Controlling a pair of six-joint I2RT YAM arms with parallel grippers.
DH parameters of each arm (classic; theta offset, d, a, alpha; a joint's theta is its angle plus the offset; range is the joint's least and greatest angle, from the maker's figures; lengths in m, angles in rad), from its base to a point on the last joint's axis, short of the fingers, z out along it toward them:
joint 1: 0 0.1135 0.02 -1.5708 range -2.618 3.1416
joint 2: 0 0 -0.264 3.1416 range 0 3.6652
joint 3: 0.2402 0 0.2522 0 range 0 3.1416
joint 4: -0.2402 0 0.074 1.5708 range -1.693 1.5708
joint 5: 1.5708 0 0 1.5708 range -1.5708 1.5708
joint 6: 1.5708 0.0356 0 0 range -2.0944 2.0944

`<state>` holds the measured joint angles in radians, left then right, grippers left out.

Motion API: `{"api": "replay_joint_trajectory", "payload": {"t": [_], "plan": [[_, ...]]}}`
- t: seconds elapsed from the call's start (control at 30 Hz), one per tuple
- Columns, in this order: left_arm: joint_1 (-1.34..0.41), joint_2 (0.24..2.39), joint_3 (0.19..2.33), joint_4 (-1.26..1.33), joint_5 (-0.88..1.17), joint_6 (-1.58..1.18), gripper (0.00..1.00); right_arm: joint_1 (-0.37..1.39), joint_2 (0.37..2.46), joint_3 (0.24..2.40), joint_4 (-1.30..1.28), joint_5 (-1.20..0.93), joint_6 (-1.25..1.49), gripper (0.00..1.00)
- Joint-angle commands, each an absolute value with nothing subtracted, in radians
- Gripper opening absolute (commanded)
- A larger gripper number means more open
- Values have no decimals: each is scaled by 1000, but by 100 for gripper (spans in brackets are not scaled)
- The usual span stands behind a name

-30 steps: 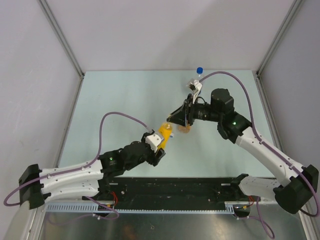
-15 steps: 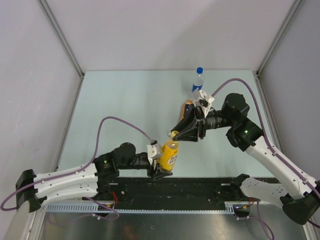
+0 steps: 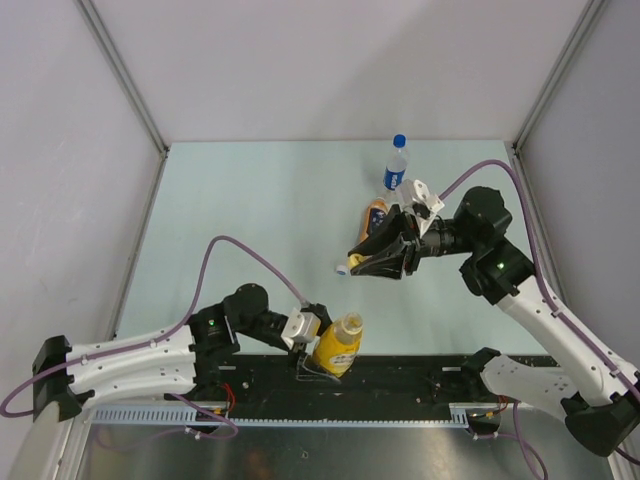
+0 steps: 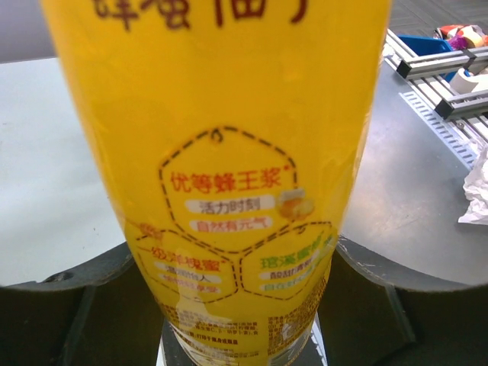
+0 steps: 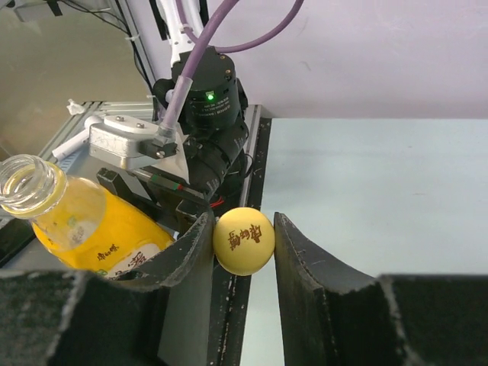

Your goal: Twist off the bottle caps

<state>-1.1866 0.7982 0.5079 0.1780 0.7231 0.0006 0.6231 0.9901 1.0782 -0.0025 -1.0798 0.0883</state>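
My left gripper point(image 3: 325, 350) is shut on the yellow bottle point(image 3: 338, 340) and holds it tilted at the table's near edge. Its mouth is open and has no cap. The bottle fills the left wrist view point(image 4: 229, 191), with a finger point(image 4: 61, 305) on each side. My right gripper point(image 3: 350, 266) is shut on the yellow cap point(image 5: 244, 240), held in the air apart from the yellow bottle point(image 5: 91, 225). The orange bottle point(image 3: 375, 213) stands just behind the right gripper. The clear bottle point(image 3: 396, 168) stands upright at the back with its blue cap point(image 3: 399, 141) on. I see a small white cap on the table just left of the right gripper.
The black rail point(image 3: 400, 375) and the arm bases run along the near edge under the yellow bottle. Grey walls close the table point(image 3: 250, 200) on the left, back and right. The left arm's purple cable point(image 3: 240, 245) loops over the table's left half.
The left arm drew the yellow bottle back toward the near edge. The right gripper came away from the bottle's neck with the yellow cap, moving up and slightly right.
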Motion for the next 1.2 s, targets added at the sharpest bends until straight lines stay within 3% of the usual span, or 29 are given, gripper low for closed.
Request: {"api": "replay_joint_trajectory", "payload": {"t": [0.0,0.23,0.57,0.77,1.17], "plan": [[-1183,790,543,225,763,29,0,613,959,1093,38,-1038,74,0],[-1181,776,529,225,648,25,0,596,958,1088,20,-931,89,0],[-1172,671,455,227,268,20,0,584,1036,1058,-74,-553,138,0],[-1151,646,416,225,50,-10,0,586,1100,1001,-59,-442,152,0],[-903,746,366,221,152,-192,0,666,1371,989,-15,-282,171,0]]}}
